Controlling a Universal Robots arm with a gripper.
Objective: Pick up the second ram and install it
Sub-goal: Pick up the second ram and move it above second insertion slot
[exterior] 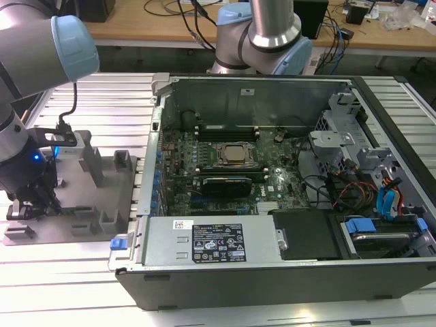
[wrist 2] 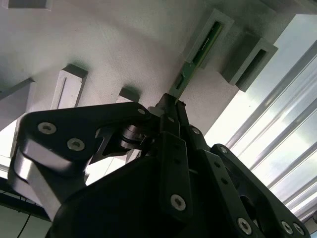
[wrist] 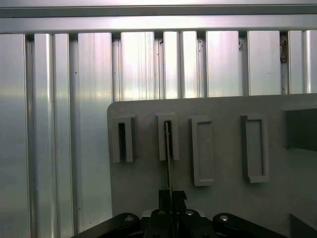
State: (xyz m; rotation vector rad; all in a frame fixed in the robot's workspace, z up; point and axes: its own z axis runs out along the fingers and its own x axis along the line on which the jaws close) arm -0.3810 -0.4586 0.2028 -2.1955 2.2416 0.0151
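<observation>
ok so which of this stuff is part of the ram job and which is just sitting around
Job: ram; gripper, shut on it; grey tray holding it; black slots beside the CPU in the case.
Just there: power supply; case cables; desk cables.

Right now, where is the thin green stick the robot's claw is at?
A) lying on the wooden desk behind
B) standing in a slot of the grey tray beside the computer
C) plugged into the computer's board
B: in the second wrist view the second ram runs from the closed gripper into a raised slot of the grey tray.
</observation>
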